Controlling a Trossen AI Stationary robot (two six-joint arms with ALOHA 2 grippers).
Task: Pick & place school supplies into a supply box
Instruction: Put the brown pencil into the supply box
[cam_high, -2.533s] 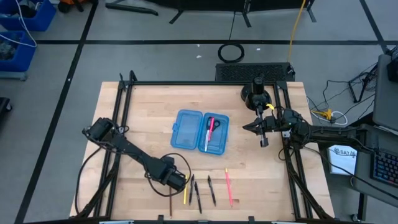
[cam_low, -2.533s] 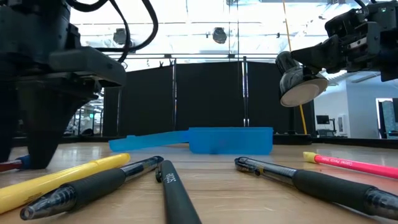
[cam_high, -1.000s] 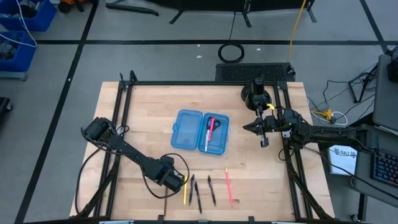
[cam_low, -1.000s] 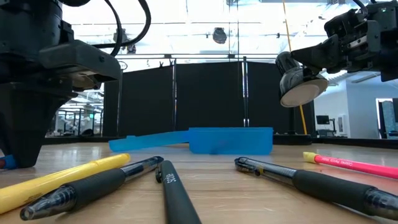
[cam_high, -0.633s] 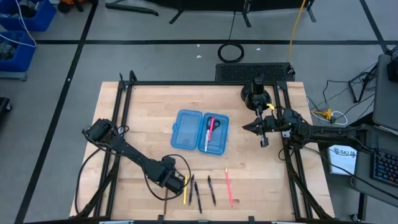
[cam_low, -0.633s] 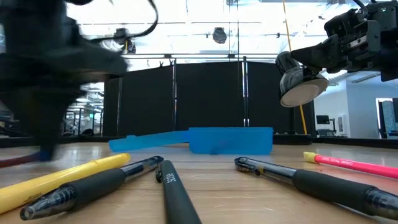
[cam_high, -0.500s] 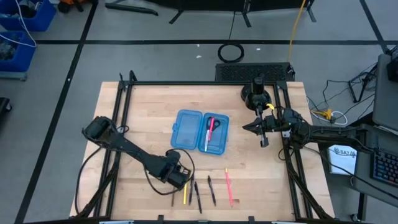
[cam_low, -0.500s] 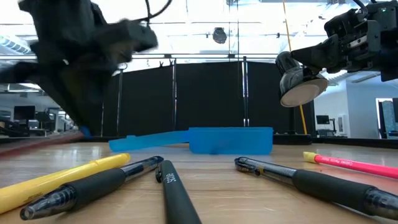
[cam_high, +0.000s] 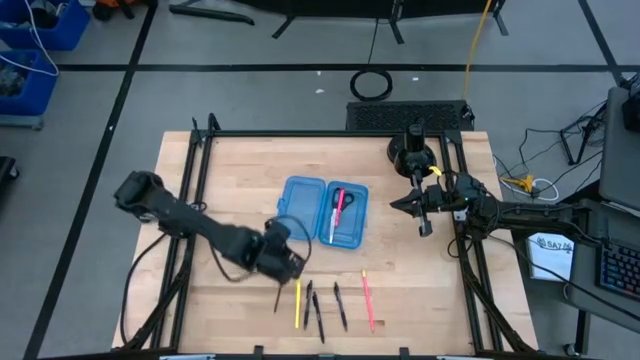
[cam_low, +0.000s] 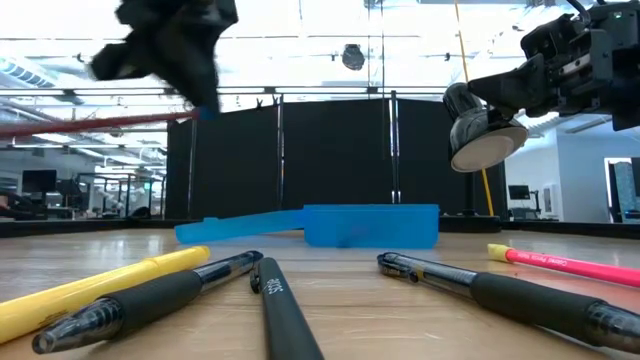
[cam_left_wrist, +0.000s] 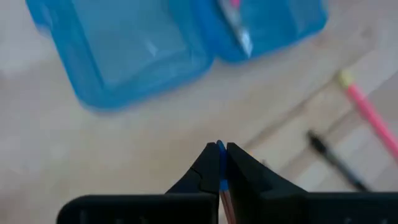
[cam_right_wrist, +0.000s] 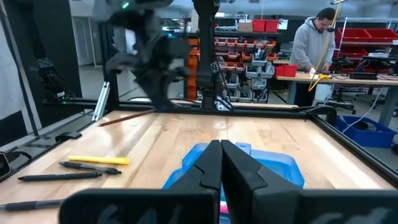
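Brown stick pinched in left gripper, near supply box

Even bright overhead light, soft shadows. The left arm is motion-blurred; the wrist view's blue case is out of focus.

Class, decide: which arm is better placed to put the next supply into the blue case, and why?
Left. Its gripper is shut on a thin reddish-brown stick, lifted off the table beside the translucent blue plastic pencil case. The right gripper waits empty beyond the case's far side.
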